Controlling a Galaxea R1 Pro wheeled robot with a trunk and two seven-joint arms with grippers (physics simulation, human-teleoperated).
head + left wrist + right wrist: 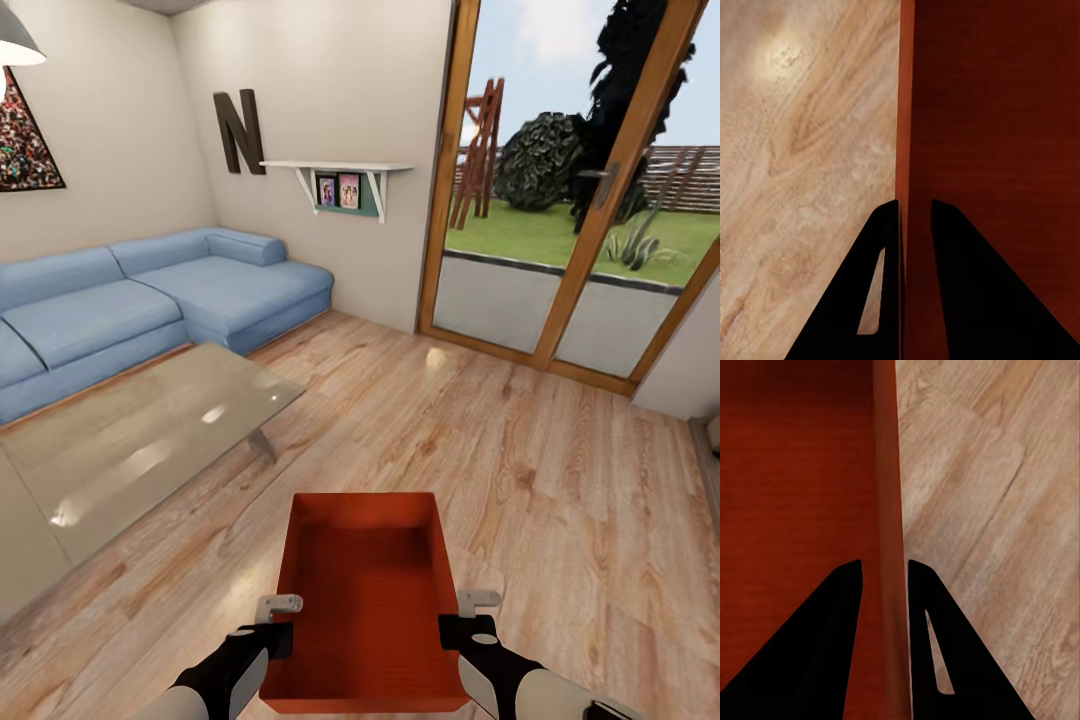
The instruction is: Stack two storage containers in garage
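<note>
Container in red-orange sits between both arms, above the wood floor of the living room. Left gripper and right gripper each pinch one thin side wall. It seems light and stiff, but smooth walls may slip.

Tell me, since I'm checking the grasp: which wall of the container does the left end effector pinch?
The left side wall of the storage container; the left end effector straddles it, while the right end effector straddles the opposite wall.
</note>
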